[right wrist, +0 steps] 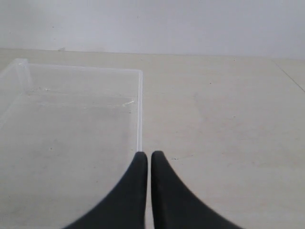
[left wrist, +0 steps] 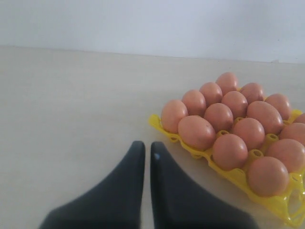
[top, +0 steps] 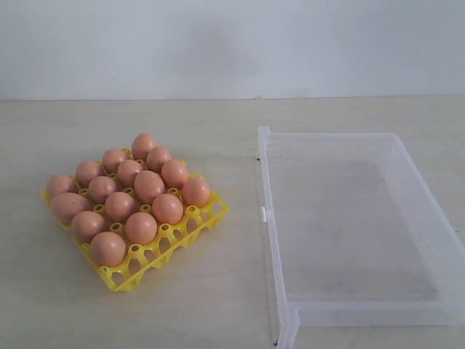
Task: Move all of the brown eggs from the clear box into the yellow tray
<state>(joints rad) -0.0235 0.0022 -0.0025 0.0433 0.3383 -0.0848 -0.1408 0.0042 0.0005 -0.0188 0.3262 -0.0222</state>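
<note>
Several brown eggs (top: pixel 149 186) sit in the cups of the yellow tray (top: pixel 211 216) on the left of the table; the left wrist view shows the same eggs (left wrist: pixel 233 126) and tray (left wrist: pixel 164 130). On the right, the clear box (top: pixel 264 214) holds no eggs, and its wall (right wrist: pixel 140 109) appears in the right wrist view. My left gripper (left wrist: pixel 147 148) is shut with nothing in it, above bare table beside the tray. Just as empty, my right gripper (right wrist: pixel 148 156) is shut over the box's edge. Neither arm shows in the exterior view.
Everything rests on a pale wooden table (top: pixel 218 283) with a white wall (top: pixel 232 43) behind it. Bare tabletop lies between the tray and the box and along the front edge.
</note>
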